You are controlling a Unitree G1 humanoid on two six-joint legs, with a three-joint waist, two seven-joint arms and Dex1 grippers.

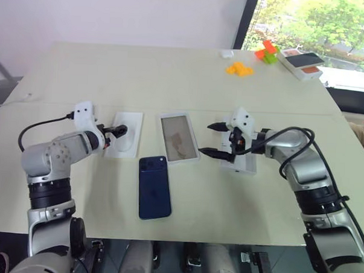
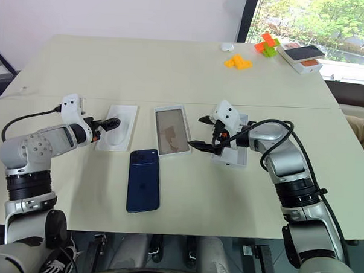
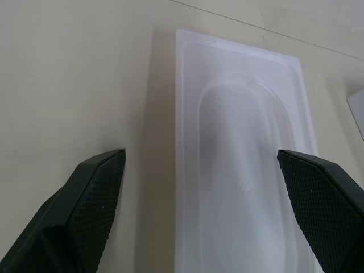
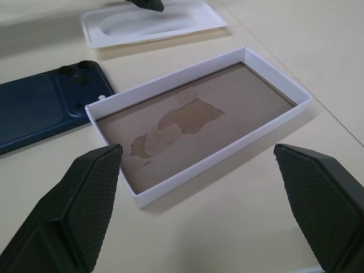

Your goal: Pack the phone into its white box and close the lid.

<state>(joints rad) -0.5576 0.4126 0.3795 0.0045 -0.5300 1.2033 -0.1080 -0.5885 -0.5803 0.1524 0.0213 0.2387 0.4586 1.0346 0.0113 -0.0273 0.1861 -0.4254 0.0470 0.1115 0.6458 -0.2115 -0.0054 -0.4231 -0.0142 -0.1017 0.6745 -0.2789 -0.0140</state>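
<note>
The phone (image 1: 154, 187) lies back-up on the table (image 1: 172, 75), nearest the camera, its camera cluster at the far end; it sits below and between the two pincers, touched by neither. Just beyond its far right corner the white box (image 1: 179, 137) rests open, its brownish floor showing a torn patch, directly in front of the right gripper (image 1: 216, 140) and just to that pincer's left. The right gripper hangs released, its two black fingers (image 4: 85, 199) spread wide with nothing between them, pointing toward the box's long side. Under and behind this pincer lies the lid (image 1: 246, 165), mostly hidden by the wrist. The left gripper (image 1: 120, 132) is likewise released, fingers (image 3: 94, 199) wide apart, poised over the left long edge of the white insert (image 3: 244, 170) with its oval recess; whether it touches I cannot tell. Well beyond both pincers, at the table's far right corner, sit orange blocks (image 1: 239, 69) and a printed box (image 1: 301, 62).
</note>
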